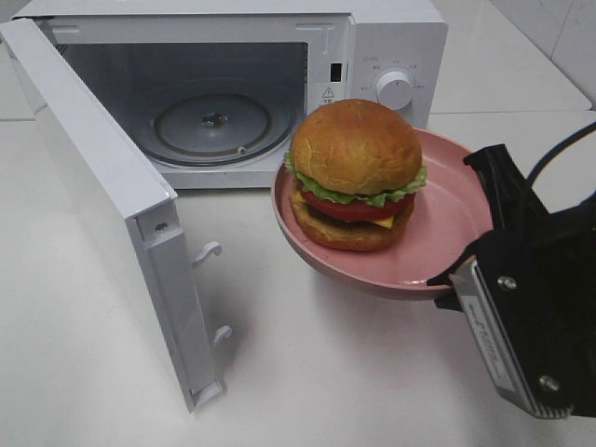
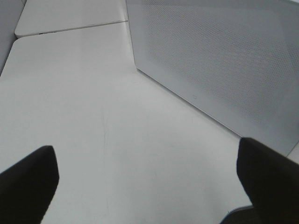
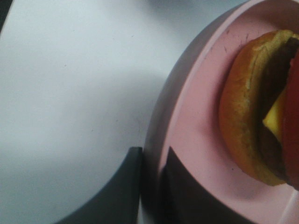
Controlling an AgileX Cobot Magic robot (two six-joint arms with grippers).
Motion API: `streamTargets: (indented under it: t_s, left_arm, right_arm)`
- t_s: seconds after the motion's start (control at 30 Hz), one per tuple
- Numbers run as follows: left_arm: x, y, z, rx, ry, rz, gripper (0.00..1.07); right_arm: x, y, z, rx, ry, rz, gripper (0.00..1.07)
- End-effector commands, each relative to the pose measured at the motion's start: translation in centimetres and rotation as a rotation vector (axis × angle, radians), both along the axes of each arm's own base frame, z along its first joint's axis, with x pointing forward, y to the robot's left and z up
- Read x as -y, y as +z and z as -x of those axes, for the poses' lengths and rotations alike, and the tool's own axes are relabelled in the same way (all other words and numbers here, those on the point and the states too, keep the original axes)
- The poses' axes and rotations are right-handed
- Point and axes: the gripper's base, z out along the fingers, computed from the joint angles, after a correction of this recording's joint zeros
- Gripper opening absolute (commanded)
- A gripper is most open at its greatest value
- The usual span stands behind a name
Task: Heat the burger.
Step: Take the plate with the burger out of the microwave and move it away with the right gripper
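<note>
The burger [image 1: 354, 172], with a tan bun, lettuce and tomato, sits on a pink plate [image 1: 447, 223] held in the air in front of the microwave's control panel. My right gripper [image 1: 466, 265] is shut on the plate's near right rim. The right wrist view shows the fingers [image 3: 126, 186] clamping the plate's rim [image 3: 187, 107], one outside and one inside, with the burger [image 3: 252, 126] just beyond. The left gripper [image 2: 145, 177] stands open over bare table, holding nothing; it does not show in the exterior view.
The white microwave [image 1: 391, 37] stands at the back with its door [image 1: 102, 205] swung wide to the left and the glass turntable [image 1: 212, 126] visible inside. The door's meshed panel [image 2: 219, 60] fills the upper right of the left wrist view. The white table [image 1: 307, 372] lies below.
</note>
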Motion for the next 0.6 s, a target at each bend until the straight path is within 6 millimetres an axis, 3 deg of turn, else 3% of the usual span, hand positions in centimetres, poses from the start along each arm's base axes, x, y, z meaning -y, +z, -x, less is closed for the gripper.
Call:
streamTargets:
  t_s: [0.03,0.3,0.6]
  left_arm:
    - [0.1,0.0,0.3,0.02,-0.002,0.009,0.96]
    - [0.1,0.0,0.3,0.02,-0.002,0.009,0.96]
    - [0.1,0.0,0.3,0.02,-0.002,0.009,0.96]
  right_arm:
    - [1.3,1.0,0.9,0.064,-0.047,0.002,0.0]
    - [3.7,1.6,2.3,0.061,-0.22,0.029,0.0]
    - [5.3,1.7,2.3,0.052,-0.444,0.062,0.0]
